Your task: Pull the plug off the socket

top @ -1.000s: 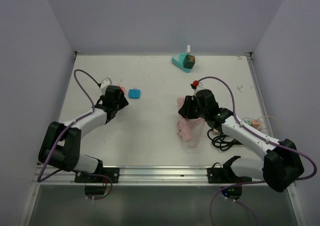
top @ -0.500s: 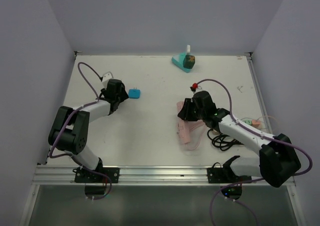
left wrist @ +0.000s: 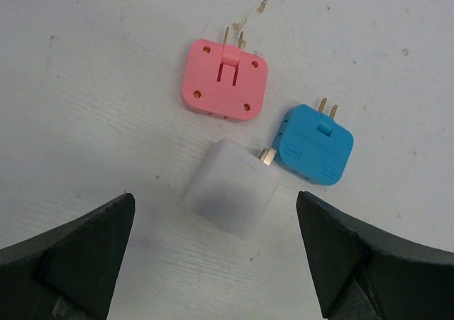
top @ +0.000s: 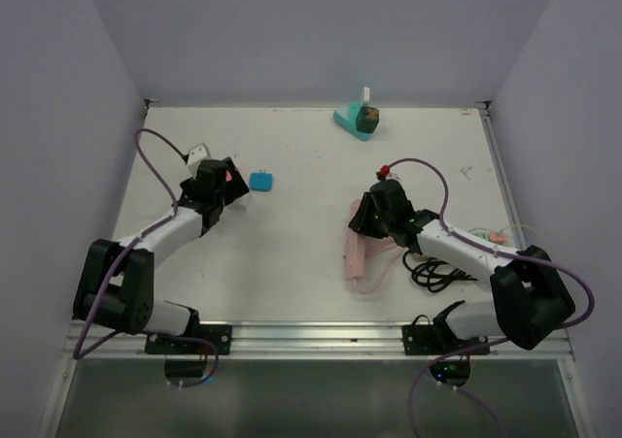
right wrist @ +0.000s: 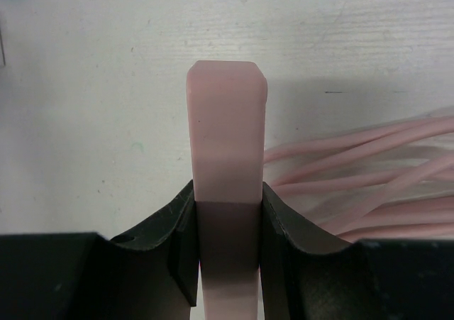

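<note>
My right gripper (right wrist: 227, 192) is shut on a long pink socket strip (right wrist: 227, 128), which sticks out forward between the fingers. The pink socket strip (top: 356, 256) lies right of centre with its pink cord (top: 381, 263) bunched beside it, under my right gripper (top: 363, 226). A white plug (left wrist: 230, 186) with one metal prong showing lies flat on the table, apart from the strip. My left gripper (left wrist: 213, 198) hangs open just above it, a finger on either side, touching nothing. A pink plug (left wrist: 225, 79) and a blue plug (left wrist: 312, 145) lie just beyond; the blue plug (top: 260, 181) shows beside my left gripper (top: 225, 180).
A teal holder (top: 356, 119) with a dark item stands at the back edge. A coil of black cable (top: 435, 269) lies by the right arm, with small orange and green objects (top: 492, 236) beyond it. Grey walls close in both sides.
My left gripper has opened wide, and the white plug now lies loose on the table under it. The left arm shifted around the plugs. The right gripper kept its hold on the strip.
</note>
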`<act>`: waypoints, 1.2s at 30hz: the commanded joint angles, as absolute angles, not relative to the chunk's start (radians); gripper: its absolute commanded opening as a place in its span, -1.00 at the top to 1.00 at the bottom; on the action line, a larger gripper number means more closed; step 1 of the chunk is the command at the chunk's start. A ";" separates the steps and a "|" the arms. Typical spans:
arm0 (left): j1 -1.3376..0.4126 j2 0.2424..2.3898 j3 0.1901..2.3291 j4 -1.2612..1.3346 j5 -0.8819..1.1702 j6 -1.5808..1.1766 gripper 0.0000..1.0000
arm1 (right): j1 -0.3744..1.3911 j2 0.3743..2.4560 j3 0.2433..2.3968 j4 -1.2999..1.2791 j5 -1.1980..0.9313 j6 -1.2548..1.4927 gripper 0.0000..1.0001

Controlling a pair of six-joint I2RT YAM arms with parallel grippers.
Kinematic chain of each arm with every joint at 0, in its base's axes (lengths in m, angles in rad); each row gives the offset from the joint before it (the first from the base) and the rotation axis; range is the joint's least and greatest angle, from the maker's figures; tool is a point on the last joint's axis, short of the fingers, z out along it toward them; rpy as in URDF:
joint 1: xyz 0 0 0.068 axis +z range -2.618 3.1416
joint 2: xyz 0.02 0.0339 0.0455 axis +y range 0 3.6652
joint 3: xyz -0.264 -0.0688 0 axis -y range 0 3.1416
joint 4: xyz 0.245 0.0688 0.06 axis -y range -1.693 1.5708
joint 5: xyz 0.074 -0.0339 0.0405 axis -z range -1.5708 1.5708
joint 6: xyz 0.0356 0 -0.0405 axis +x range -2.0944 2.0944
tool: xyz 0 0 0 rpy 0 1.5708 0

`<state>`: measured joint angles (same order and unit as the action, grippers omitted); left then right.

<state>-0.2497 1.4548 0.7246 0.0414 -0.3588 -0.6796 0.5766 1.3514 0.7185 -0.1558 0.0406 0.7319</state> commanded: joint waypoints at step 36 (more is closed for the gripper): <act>-0.245 0.830 0.634 -0.279 -0.276 -0.463 -0.99 | 0.614 1.675 0.946 -0.491 0.385 1.059 0.03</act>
